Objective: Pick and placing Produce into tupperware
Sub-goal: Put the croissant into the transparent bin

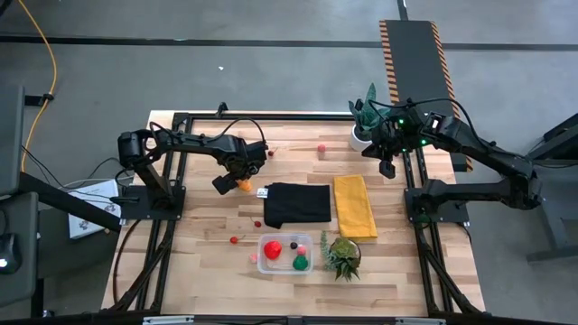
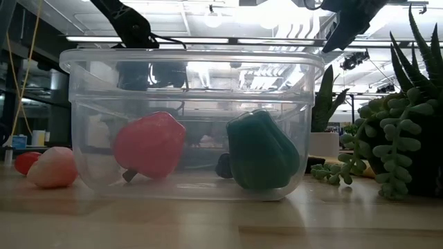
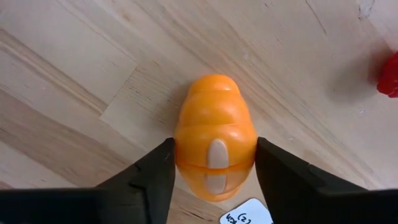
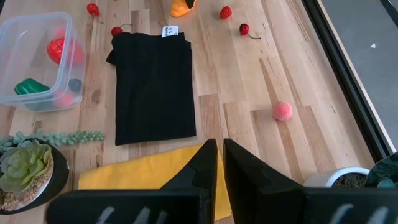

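An orange toy vegetable [image 3: 214,134] lies on the wooden table, left of a black cloth [image 1: 296,204]. My left gripper [image 3: 214,148] stands over it, pointing down, shut on it. The clear tupperware [image 1: 285,254] sits near the front edge. It holds a red piece [image 2: 150,144], a green piece [image 2: 261,150] and small berries. My right gripper [image 4: 219,148] hangs shut and empty above the far right of the table, near the yellow cloth [image 4: 149,171]. My left gripper pinches the orange vegetable between its two fingers, one on each long side [image 3: 181,155], toward the end with the pale stem mark. The fingers [image 3: 155,177] come from above, pointing down, and lie across it. The vegetable rests on the table.
Loose berries lie about: a pink one [image 1: 321,149] at the far side, red ones [image 1: 233,240] near the tub and one [image 3: 388,74] close to the orange piece. A succulent pot [image 1: 343,255] stands right of the tub. A white plant pot [image 1: 361,135] stands at the back right.
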Tool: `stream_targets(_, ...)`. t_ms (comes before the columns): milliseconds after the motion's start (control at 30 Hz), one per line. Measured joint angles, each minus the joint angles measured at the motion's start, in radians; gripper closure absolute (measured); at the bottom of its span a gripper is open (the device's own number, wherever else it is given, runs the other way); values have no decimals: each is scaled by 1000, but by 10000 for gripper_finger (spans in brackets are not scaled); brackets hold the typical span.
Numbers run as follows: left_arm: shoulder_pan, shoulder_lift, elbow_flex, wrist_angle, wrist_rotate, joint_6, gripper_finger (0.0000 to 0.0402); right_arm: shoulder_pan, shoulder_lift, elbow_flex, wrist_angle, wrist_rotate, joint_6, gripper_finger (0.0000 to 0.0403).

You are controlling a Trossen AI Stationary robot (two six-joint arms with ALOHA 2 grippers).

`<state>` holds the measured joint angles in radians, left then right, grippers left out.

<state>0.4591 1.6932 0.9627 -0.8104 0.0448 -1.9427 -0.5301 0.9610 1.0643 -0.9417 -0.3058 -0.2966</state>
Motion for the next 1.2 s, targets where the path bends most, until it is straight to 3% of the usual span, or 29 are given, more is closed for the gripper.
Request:
stream_targets(867, 0, -23, -2, -2, 3, 116, 212, 0, 0, 0, 5, 0, 0, 386)
stream_targets(1200, 0, -56, 3, -3, 36, 257, 212, 0, 0, 0, 12, 0, -12, 386)
